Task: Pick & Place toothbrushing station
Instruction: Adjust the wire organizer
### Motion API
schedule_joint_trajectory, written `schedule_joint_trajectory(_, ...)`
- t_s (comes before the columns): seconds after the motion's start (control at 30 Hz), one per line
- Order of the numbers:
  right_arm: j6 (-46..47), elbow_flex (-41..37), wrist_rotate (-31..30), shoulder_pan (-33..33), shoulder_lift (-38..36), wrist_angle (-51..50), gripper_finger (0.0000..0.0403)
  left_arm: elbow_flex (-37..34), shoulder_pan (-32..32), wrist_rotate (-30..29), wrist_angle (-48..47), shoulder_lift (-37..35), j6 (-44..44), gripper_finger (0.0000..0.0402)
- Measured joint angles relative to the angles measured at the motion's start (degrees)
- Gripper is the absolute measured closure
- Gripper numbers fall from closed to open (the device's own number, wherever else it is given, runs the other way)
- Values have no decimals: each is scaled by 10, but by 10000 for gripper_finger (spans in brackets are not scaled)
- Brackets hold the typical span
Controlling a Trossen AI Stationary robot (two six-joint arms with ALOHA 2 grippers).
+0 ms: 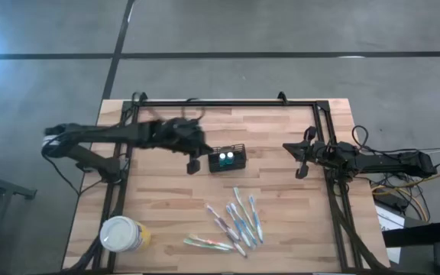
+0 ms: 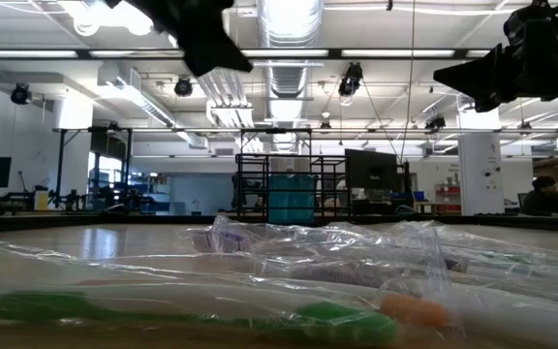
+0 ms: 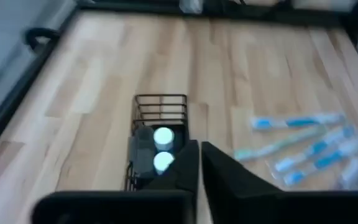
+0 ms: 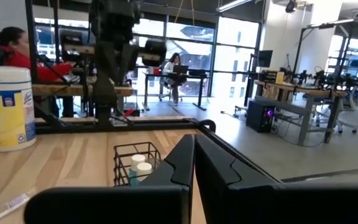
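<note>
The toothbrushing station [image 1: 228, 159] is a small black wire-mesh caddy standing on its base at the table's middle. It holds two white-capped bottles [image 3: 162, 148] and also shows in the right wrist view [image 4: 135, 163]. My left gripper [image 1: 193, 160] is shut and hovers above the table just left of the caddy. In the left wrist view [image 3: 199, 163] its fingers hide the caddy's near end. My right gripper [image 1: 300, 162] is shut and empty. It hangs over the table's right part with its fingers [image 4: 194, 165] pointing toward the caddy.
Several wrapped toothbrushes [image 1: 235, 221] lie near the front edge, right of centre, and fill the low view [image 2: 289, 281]. A round tub of wipes with a white lid [image 1: 121, 233] stands at the front left. A black frame [image 1: 228, 103] runs along the table's sides. People sit in the room beyond [image 4: 11, 46].
</note>
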State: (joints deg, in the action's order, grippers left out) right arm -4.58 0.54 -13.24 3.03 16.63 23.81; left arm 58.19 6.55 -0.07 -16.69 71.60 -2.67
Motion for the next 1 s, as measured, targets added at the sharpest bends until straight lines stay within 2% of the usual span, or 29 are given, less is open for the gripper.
schedule_joint_trajectory(0.07, 3, 0, 0, 0, 7, 0, 394, -78, 2, -36, 78, -38, -34, 392)
schedule_joint_trajectory(0.17, 28, 0, 0, 0, 24, 5, 394, -169, 6, -114, 145, -73, -87, 396)
schedule_joint_trajectory(0.27, 44, 0, 0, 0, 49, 17, 394, -227, 12, -182, 187, -81, -117, 397)
schedule_joint_trajectory(0.33, 60, 0, 1, 0, 73, 24, 394, -249, 21, -198, 206, -75, -131, 397)
schedule_joint_trajectory(0.43, 108, 0, 2, 0, 125, 22, 394, -268, 36, -200, 227, -51, -135, 398)
schedule_joint_trajectory(0.6, 208, 0, 13, -1, 235, 29, 394, -261, 55, -200, 237, 12, -135, 398)
schedule_joint_trajectory(0.73, 281, 0, -22, 0, 334, 96, 394, -248, 54, -186, 237, 58, -125, 398)
schedule_joint_trajectory(0.87, 307, 10, 2, 0, 436, 178, 394, -242, 54, -149, 236, 80, -122, 398)
schedule_joint_trajectory(1.0, 307, 67, 13, 0, 538, 185, 394, -241, 53, -90, 226, 74, -113, 397)
